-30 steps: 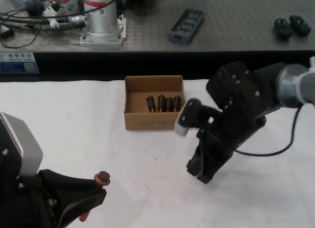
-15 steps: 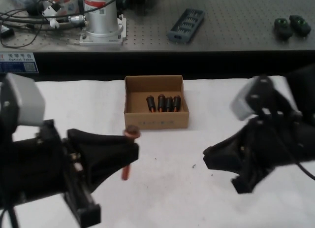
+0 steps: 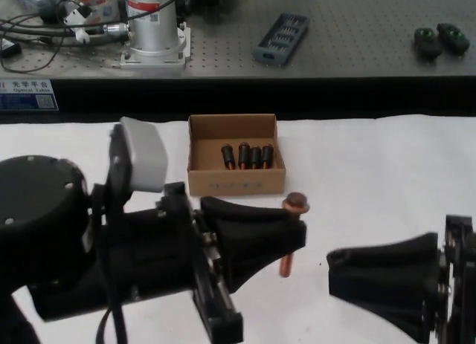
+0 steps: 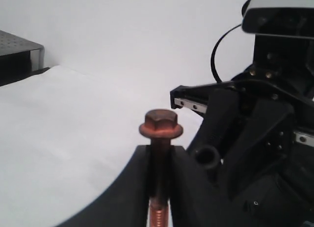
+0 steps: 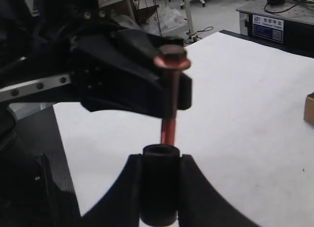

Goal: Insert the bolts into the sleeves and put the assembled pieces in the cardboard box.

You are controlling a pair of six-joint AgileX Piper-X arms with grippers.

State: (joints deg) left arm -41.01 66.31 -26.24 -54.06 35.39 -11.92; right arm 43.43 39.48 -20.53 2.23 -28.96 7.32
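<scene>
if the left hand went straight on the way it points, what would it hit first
Most likely the right hand with its black cylindrical sleeve, which faces it across a gap; exact depth is unclear.

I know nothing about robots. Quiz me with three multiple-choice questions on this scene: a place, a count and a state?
1. Where is the copper bolt?
A in the cardboard box
B in the left hand
C in the right hand

2. How many assembled pieces lie in the box?
A one
B seven
C four

3. The black sleeve is:
A empty, apart from the bolt
B slid onto the bolt
C lying in the box

Answers:
1. B, the shank is clamped there, head up.
2. C, four lie side by side.
3. A, the right hand holds it, with its bore open.
</scene>
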